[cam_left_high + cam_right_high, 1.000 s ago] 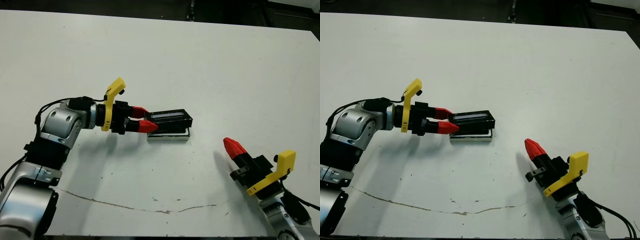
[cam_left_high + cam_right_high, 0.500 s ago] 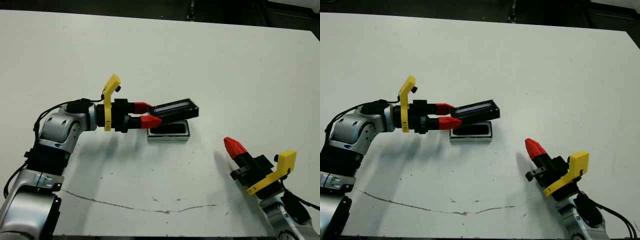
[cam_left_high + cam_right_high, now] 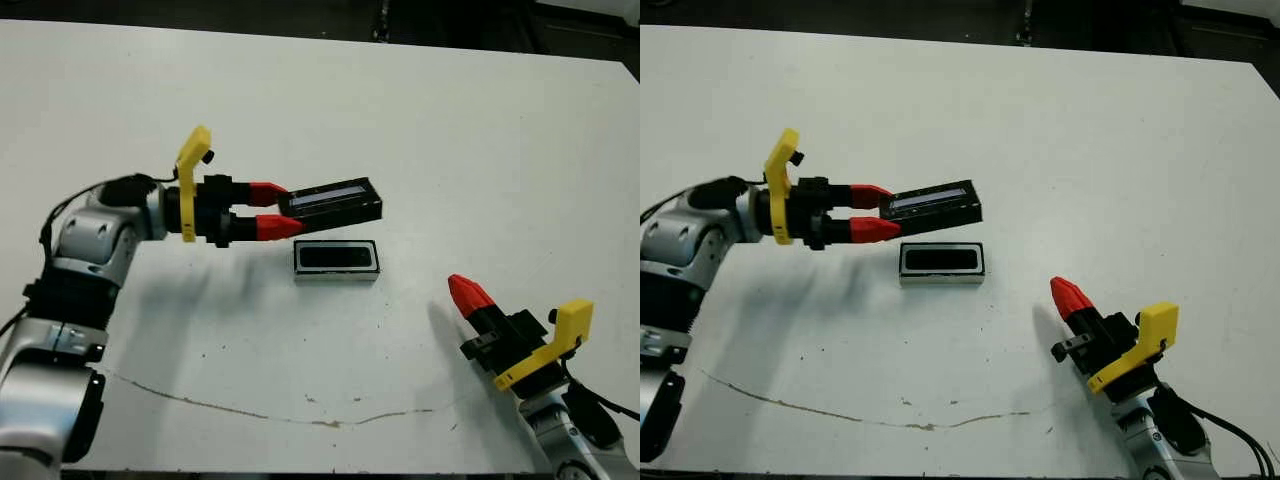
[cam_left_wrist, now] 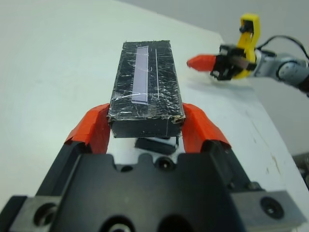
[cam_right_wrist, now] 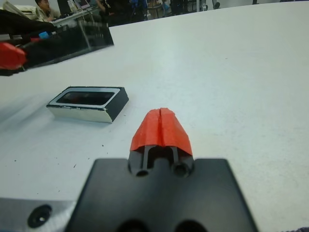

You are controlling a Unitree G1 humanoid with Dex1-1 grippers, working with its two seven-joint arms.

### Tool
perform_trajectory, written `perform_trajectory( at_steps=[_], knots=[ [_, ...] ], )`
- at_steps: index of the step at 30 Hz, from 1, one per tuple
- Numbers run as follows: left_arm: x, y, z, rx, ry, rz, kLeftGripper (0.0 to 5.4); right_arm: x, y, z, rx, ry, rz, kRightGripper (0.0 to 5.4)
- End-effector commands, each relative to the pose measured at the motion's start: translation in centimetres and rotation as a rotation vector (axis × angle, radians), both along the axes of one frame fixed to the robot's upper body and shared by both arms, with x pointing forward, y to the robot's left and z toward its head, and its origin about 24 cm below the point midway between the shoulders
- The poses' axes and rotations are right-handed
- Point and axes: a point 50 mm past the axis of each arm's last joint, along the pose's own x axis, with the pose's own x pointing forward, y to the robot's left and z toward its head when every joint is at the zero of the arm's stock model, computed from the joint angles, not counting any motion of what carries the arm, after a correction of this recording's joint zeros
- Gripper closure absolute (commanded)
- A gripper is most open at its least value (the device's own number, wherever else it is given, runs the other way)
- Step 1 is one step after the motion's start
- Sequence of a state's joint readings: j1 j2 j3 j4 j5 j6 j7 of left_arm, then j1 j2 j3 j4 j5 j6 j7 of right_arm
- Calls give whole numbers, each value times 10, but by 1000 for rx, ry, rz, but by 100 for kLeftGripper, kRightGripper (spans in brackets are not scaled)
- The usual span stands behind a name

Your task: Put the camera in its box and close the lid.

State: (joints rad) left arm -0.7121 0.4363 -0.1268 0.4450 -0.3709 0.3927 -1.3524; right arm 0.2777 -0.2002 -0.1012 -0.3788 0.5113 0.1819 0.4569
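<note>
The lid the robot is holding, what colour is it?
The lid is shiny, crinkly black with a pale stripe on top. The left wrist view shows it best.

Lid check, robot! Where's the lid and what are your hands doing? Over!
Left gripper shut on lid, held above the table, over the box. Box uncovered, dark inside. Right gripper shut, holding nothing, parked apart. Nothing in the way.
</note>
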Motion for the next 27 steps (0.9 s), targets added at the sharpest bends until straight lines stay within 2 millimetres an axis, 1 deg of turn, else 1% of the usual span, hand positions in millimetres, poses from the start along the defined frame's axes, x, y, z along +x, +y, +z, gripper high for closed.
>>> perform_trajectory(
  at_steps=[1,14,23,27],
  knots=[
    [2,2,1,43,-29,-29,223,-1,-5,0,-19,14,-11,540],
    [0,-1,-5,103,1,-84,223,-1,-5,-1,-16,14,-12,540],
    [-4,-1,-19,93,26,-46,223,-1,-5,-2,-10,11,-5,540],
    [-6,-1,-26,122,15,-40,223,-2,-6,-2,-24,12,-11,540]
  ],
)
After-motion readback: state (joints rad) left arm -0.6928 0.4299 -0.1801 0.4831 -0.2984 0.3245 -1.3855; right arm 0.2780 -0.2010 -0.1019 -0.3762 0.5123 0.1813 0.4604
